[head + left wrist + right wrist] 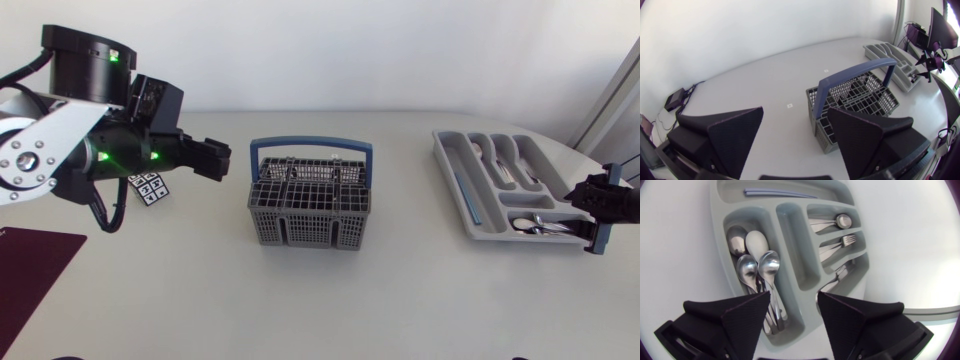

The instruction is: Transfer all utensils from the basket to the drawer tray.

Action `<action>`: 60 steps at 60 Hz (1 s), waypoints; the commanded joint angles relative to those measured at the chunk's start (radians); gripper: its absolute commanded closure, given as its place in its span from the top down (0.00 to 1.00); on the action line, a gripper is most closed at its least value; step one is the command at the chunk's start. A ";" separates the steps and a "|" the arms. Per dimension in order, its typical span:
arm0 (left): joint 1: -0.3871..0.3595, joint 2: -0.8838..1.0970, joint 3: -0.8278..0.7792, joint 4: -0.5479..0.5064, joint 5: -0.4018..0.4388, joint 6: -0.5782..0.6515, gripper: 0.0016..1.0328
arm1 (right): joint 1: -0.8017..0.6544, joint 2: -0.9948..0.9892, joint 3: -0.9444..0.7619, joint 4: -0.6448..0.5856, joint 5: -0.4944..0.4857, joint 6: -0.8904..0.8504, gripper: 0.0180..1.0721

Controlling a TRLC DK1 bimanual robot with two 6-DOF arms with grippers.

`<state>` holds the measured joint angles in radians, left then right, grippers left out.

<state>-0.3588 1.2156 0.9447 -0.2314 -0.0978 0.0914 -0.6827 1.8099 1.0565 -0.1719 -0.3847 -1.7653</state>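
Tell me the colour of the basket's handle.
The handle is blue, on a grey mesh basket; the head view shows it best.

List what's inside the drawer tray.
Spoons in one compartment, a small spoon and a fork in others, a blue rod in the long slot. Right jaws cover some handles.

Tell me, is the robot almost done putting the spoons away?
Nearly, it looks. Spoons and a fork already lie in the tray. The right hand, over the tray, and the left hand, beside the basket, are open and empty. No utensils show in the basket, so little seems left.
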 commanded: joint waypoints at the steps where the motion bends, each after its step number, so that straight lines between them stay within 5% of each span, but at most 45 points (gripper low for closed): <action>1: 0.018 -0.025 -0.034 0.003 0.004 0.025 0.88 | -0.009 -0.057 -0.041 0.011 -0.008 0.003 0.95; 11: 0.037 -0.060 -0.058 0.003 0.013 0.039 0.89 | -0.006 -0.152 -0.078 0.006 -0.045 0.067 0.96; 36: 0.072 -0.188 -0.161 0.015 0.029 0.059 0.94 | 0.224 -0.448 -0.225 -0.081 -0.089 0.580 0.96; 47: 0.095 -0.229 -0.231 0.018 0.067 0.084 0.94 | 0.436 -0.603 -0.345 -0.080 -0.069 0.794 0.96; 60: 0.106 -0.300 -0.323 0.049 0.084 0.110 0.94 | 0.793 -0.667 -0.423 -0.024 0.083 1.054 0.96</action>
<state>-0.2672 0.9497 0.6601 -0.2012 -0.0257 0.1726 0.0235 1.1503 0.6624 -0.2195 -0.3355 -0.8322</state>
